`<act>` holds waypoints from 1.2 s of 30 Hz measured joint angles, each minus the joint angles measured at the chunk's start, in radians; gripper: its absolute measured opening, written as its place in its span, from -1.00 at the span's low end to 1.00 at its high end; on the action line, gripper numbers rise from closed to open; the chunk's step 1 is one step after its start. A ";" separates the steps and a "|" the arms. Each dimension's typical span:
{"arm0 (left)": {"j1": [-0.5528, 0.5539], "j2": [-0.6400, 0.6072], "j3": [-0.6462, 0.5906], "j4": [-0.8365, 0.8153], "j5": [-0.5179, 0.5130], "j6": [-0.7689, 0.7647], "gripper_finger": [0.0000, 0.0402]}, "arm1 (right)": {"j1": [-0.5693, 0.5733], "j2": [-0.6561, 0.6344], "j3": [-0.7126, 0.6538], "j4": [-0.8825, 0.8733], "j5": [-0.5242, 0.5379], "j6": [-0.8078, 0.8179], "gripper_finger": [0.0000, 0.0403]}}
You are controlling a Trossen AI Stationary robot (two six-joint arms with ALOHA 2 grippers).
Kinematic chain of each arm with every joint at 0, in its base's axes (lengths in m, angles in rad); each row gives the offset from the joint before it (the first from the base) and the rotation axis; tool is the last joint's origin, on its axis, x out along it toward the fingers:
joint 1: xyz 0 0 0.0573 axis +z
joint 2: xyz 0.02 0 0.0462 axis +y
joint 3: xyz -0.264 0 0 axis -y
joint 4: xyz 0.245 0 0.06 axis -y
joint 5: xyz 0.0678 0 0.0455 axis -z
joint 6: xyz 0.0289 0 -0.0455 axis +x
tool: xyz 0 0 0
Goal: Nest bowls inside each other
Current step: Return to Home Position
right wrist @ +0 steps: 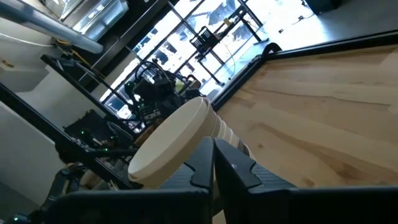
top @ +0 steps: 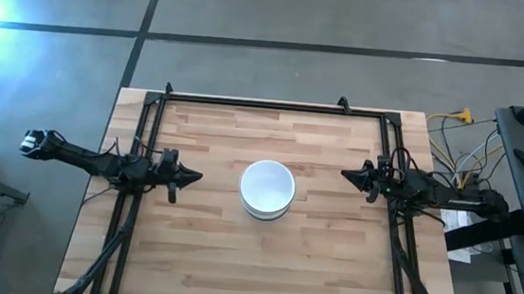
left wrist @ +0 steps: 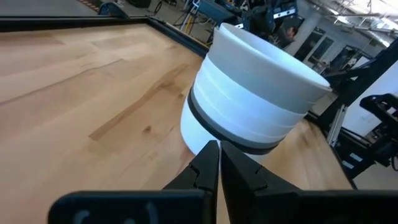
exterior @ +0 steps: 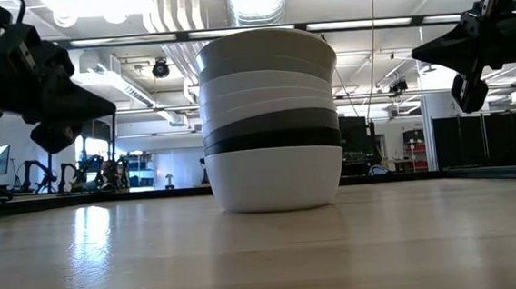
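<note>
A single stack of nested bowls [top: 267, 188] stands on its bottom white bowl at the middle of the wooden table. In the low view the stack [exterior: 270, 121] shows white rims on top, a dark grey and a black band lower down, and a white bowl at the base. The stack also shows in the left wrist view [left wrist: 249, 93] and the right wrist view [right wrist: 177, 146]. My left gripper [top: 198, 176] hovers to the left of the stack, shut and holding nothing. My right gripper [top: 345, 175] hovers to its right, also shut and holding nothing.
A black metal frame [top: 275, 103] runs along the table's far, left and right edges. Bare wood [top: 261, 261] lies all around the stack. Cables and equipment [top: 462, 145] sit beyond the table's right edge.
</note>
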 joint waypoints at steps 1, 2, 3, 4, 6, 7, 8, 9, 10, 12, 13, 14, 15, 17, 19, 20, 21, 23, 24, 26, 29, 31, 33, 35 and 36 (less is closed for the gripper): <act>0.000 0.004 0.000 0.000 0.000 0.000 -1.00 | 0.000 0.000 0.000 0.000 0.000 0.000 -0.96; 0.000 0.007 0.000 0.000 0.000 0.000 -1.00 | 0.000 0.000 0.000 0.000 0.000 0.000 -0.96; 0.000 0.010 0.000 0.000 0.000 0.000 -1.00 | 0.000 0.000 0.000 0.000 0.000 0.000 -0.96; 0.000 0.013 0.000 0.000 0.000 0.000 -1.00 | 0.000 0.000 0.000 0.000 0.000 0.000 -0.96; 0.000 0.018 0.000 0.001 0.000 0.000 -1.00 | 0.000 0.000 0.000 0.000 0.000 0.000 -0.96; 0.000 0.020 0.000 0.001 0.000 0.000 -1.00 | 0.000 0.000 0.000 0.000 0.000 0.000 -0.96; 0.000 0.021 0.000 0.000 0.000 0.000 -1.00 | 0.000 0.000 0.000 0.000 0.000 0.000 -0.96; 0.000 0.021 0.000 0.001 0.000 0.000 -1.00 | 0.000 0.000 0.000 0.000 0.000 0.000 -0.96; 0.000 0.020 0.000 0.001 0.000 0.000 -1.00 | 0.000 0.000 0.000 0.000 0.000 0.000 -0.96; 0.000 0.019 0.000 0.001 0.000 0.000 -1.00 | 0.000 0.000 0.000 0.000 0.000 0.000 -0.96; 0.000 0.019 0.000 0.001 0.000 0.000 -1.00 | 0.000 0.000 0.000 0.000 0.000 0.000 -0.96; 0.000 0.019 0.000 0.001 0.000 0.000 -1.00 | 0.000 0.000 0.000 0.000 0.000 0.000 -0.96; 0.000 0.019 0.000 0.001 0.000 0.000 -1.00 | 0.000 0.000 0.000 0.000 0.000 0.000 -0.96; 0.000 0.020 0.000 0.001 0.000 0.000 -1.00 | 0.000 0.000 0.000 0.000 0.000 0.000 -0.96; 0.000 0.020 0.000 0.001 0.000 0.000 -1.00 | 0.000 0.000 0.000 0.000 0.000 0.000 -0.96; 0.000 0.020 0.000 0.001 0.000 0.000 -1.00 | 0.000 0.000 0.000 0.000 0.000 0.000 -0.96; 0.000 0.020 0.000 0.001 0.000 0.000 -1.00 | 0.000 0.000 0.000 0.000 0.000 0.000 -0.96; 0.000 0.019 0.000 0.001 0.000 0.000 -1.00 | 0.000 0.000 0.000 0.000 0.000 0.000 -0.96; 0.000 0.019 0.000 0.001 0.000 0.000 -1.00 | 0.000 0.000 0.000 0.000 0.000 0.000 -0.96; 0.000 0.020 0.000 0.001 0.000 -0.001 -1.00 | 0.000 0.000 0.000 0.000 0.000 0.000 -0.96; 0.000 0.019 0.000 0.001 0.000 -0.001 -1.00 | 0.000 0.000 0.000 0.000 0.000 0.000 -0.96; 0.000 0.020 0.000 0.001 0.000 -0.001 -1.00 | 0.000 0.000 0.000 0.000 0.000 0.000 -0.96; 0.000 0.020 0.000 0.001 0.000 0.000 -1.00 | 0.000 0.000 0.000 0.000 0.000 0.000 -0.96; 0.000 0.020 0.000 0.001 0.000 0.000 -1.00 | 0.000 0.000 0.000 0.000 0.000 0.000 -0.96; 0.000 0.019 0.000 0.001 0.000 0.000 -1.00 | 0.000 0.000 0.000 0.000 0.000 0.000 -0.96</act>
